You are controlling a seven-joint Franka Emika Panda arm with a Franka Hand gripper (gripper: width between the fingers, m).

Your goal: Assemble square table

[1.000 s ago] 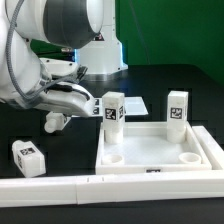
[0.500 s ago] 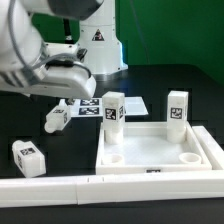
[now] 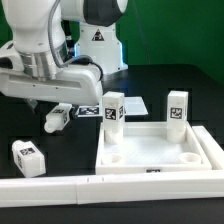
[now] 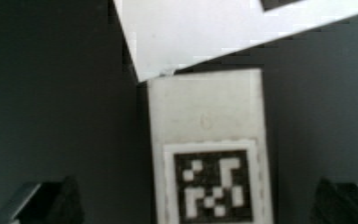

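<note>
Beneath the wrist, my gripper [image 4: 199, 200] hangs empty, jaws wide apart, over the lying table leg [image 4: 208, 110]. If I descend off-centre, a fingertip could knock it rolling away.

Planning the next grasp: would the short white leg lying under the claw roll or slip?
The stubby white plastic leg looks rigid and probably light. Its flat tagged face suggests sliding rather than rolling if nudged. Smooth plastic might slip in the open claw.

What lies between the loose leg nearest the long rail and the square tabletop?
Nothing: the exterior view shows only bare table between that leg and the tabletop.
</note>
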